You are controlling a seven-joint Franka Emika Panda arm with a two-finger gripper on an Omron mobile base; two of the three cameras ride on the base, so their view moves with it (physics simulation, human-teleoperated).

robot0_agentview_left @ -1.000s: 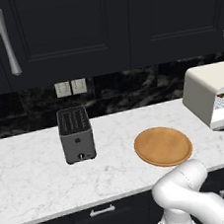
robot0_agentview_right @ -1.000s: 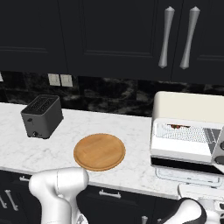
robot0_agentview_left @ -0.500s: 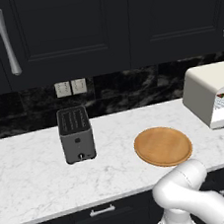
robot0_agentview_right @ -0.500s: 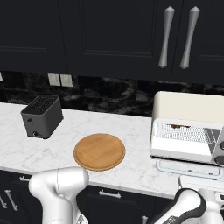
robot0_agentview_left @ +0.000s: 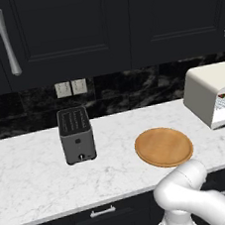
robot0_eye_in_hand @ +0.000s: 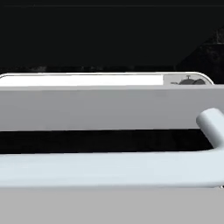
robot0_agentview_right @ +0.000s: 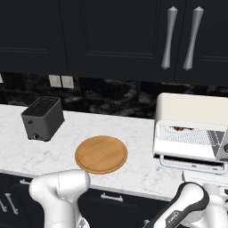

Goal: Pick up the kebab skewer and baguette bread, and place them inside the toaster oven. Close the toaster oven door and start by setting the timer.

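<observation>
The cream-white toaster oven [robot0_agentview_right: 191, 120] stands at the right end of the counter, also seen as the toaster oven [robot0_agentview_left: 209, 92]. Its door [robot0_agentview_right: 191, 163] is folded down and out, nearly level. A dark red bit of the kebab skewer [robot0_agentview_right: 180, 129] shows on the rack inside. The baguette bread is hidden. My arm [robot0_agentview_right: 189, 207] reaches up under the door's front edge. In the hand view the silver bar handle [robot0_eye_in_hand: 105, 168] runs straight across, very close, with the door's edge [robot0_eye_in_hand: 105, 107] just behind it. My finger tips are hidden.
A round wooden plate [robot0_agentview_right: 101, 154] lies mid-counter with nothing on it. A dark grey slot toaster [robot0_agentview_right: 42, 118] stands to the left. Dark cabinets with long silver handles [robot0_agentview_right: 167, 38] hang above. A grey knob [robot0_eye_in_hand: 188, 81] shows past the door.
My arm has risen under the open door at the lower right of the right base view. The door's front edge sits a little higher than a second ago.
</observation>
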